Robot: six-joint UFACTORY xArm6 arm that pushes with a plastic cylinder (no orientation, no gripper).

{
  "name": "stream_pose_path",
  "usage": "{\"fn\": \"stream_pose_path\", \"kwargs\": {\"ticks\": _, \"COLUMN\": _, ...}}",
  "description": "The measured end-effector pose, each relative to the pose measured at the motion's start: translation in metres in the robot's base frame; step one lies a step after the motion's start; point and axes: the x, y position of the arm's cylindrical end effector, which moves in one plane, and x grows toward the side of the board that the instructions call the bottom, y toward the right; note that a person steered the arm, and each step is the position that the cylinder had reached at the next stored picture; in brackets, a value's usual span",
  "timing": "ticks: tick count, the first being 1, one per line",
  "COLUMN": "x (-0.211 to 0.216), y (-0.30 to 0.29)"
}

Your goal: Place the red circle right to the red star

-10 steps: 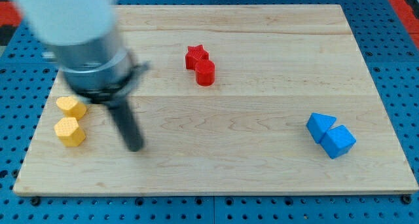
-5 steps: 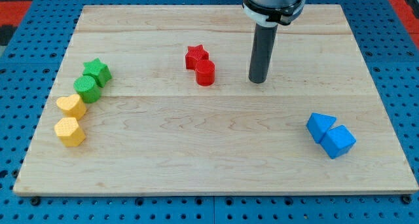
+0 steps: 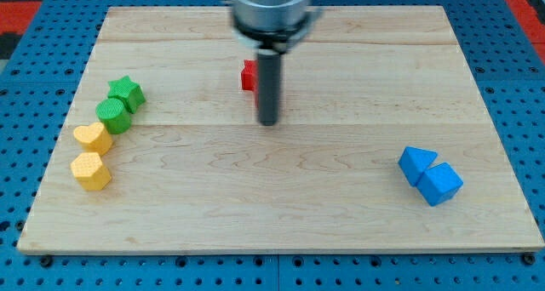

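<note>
The red star (image 3: 248, 74) lies near the board's top centre, mostly hidden behind my rod. The red circle sat just below and right of it; only a thin red sliver (image 3: 281, 94) shows beside the rod now. My tip (image 3: 268, 121) is moving low over the board right in front of the red circle, at its lower edge in the view. The rod covers most of both red blocks.
A green star (image 3: 127, 93) and green circle (image 3: 112, 114) sit at the view's left, with two yellow blocks (image 3: 92, 138) (image 3: 90, 170) below them. Two blue blocks (image 3: 417, 163) (image 3: 441, 183) sit at the lower right. The wooden board (image 3: 341, 223) edges border blue pegboard.
My tip swung from the lower left to the right of the red circle, then moved left and down, now moving in front of the red blocks. No block has visibly shifted.
</note>
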Motion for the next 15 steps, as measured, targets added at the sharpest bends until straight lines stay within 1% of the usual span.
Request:
{"fn": "stream_pose_path", "kwargs": {"ticks": 1, "x": 0.001, "y": -0.068}}
{"fn": "stream_pose_path", "kwargs": {"ticks": 2, "x": 0.001, "y": -0.086}}
{"fn": "stream_pose_path", "kwargs": {"ticks": 4, "x": 0.001, "y": -0.085}}
{"fn": "stream_pose_path", "kwargs": {"ticks": 5, "x": -0.018, "y": -0.076}}
{"fn": "stream_pose_path", "kwargs": {"ticks": 6, "x": -0.027, "y": -0.062}}
{"fn": "stream_pose_path", "kwargs": {"ticks": 7, "x": -0.034, "y": -0.004}}
{"fn": "stream_pose_path", "kwargs": {"ticks": 8, "x": -0.050, "y": 0.026}}
{"fn": "stream_pose_path", "kwargs": {"ticks": 9, "x": -0.049, "y": 0.042}}
{"fn": "stream_pose_path", "kwargs": {"ticks": 10, "x": -0.045, "y": 0.044}}
{"fn": "stream_pose_path", "kwargs": {"ticks": 12, "x": -0.037, "y": 0.096}}
{"fn": "stream_pose_path", "kwargs": {"ticks": 14, "x": -0.031, "y": 0.103}}
{"fn": "stream_pose_path", "kwargs": {"ticks": 15, "x": -0.038, "y": 0.141}}
